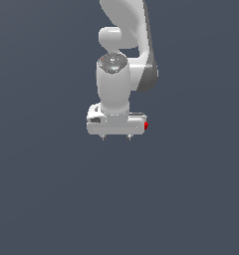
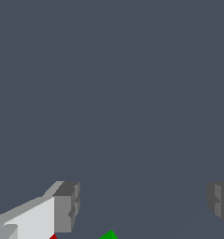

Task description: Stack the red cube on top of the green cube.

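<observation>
My white gripper (image 1: 116,137) hangs open and empty in the middle of the exterior view, its two fingertips far apart. A small part of the red cube (image 1: 146,125) shows past the hand's edge on the exterior view's right; the rest is hidden behind the hand. The green cube is hidden in that view. In the wrist view the gripper (image 2: 142,205) is open, with grey pads (image 2: 65,207) wide apart. Only a corner of the green cube (image 2: 109,235) and a sliver of the red cube (image 2: 53,237) show at the picture's edge, the green one in the gap between the fingers, the red one outside it.
The flat dark grey floor (image 1: 191,199) fills both views. The white arm (image 1: 126,30) rises behind the gripper. Nothing else shows.
</observation>
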Tool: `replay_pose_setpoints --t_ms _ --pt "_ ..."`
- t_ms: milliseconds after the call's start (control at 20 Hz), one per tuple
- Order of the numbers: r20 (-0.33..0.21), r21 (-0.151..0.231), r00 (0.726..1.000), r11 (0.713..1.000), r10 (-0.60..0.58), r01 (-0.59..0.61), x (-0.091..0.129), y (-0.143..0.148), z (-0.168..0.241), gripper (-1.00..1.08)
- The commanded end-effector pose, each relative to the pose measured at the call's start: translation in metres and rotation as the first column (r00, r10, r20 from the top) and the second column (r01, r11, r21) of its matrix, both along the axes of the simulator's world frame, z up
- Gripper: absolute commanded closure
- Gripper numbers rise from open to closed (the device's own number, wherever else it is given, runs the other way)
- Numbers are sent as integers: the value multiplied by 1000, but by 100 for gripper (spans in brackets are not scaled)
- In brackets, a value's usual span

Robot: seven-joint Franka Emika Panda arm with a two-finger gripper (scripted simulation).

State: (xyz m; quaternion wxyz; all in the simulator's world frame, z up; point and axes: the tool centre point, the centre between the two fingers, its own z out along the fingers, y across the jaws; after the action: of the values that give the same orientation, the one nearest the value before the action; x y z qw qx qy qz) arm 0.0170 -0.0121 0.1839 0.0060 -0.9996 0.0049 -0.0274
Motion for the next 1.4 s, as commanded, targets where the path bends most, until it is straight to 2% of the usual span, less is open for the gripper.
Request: replay_pose_setpoints --t_ms 0,350,700,1000,1350 --pt "0 0 1000 1000 0 0 0 0 0 -92" --pt "-2 -1 1000 1000 22 -22 -8 9 -5 -92" --pt "-10 -4 996 996 89 -89 -33 36 -22 -92" --pt "-21 -8 982 983 186 -186 -72 73 -46 -92" --pt "-37 -10 949 950 312 -313 -131 115 -79 -92"
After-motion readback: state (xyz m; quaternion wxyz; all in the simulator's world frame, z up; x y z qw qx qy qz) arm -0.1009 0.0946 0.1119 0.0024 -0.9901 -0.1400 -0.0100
